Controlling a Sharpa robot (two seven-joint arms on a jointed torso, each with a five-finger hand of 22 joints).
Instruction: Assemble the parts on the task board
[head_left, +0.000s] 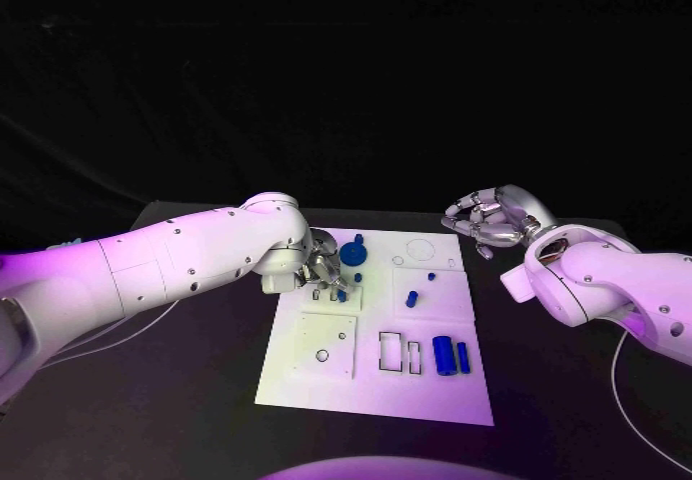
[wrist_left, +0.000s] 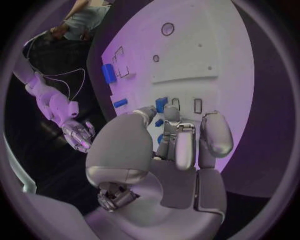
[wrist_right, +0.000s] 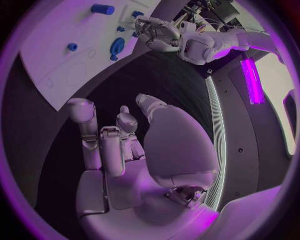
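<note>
Head view: left hand (head_left: 320, 268) reaches down over the task board (head_left: 378, 375), its fingertips among small blue parts (head_left: 343, 293); grip cannot be determined. Right hand (head_left: 490, 220) is raised off the board, fingers curled, empty.

Left wrist view: fingers (wrist_left: 185, 145) extend toward a blue part (wrist_left: 161, 104) just beyond them.

Right wrist view: fingers (wrist_right: 106, 145) are curled, holding nothing.

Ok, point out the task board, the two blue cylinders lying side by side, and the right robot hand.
task board (head_left: 433, 395): head view, bare near edge of the white plate.
two blue cylinders (head_left: 446, 355): head view, the larger cylinder's middle.
right robot hand (head_left: 488, 222): head view, middle of the curled fingers.
</note>
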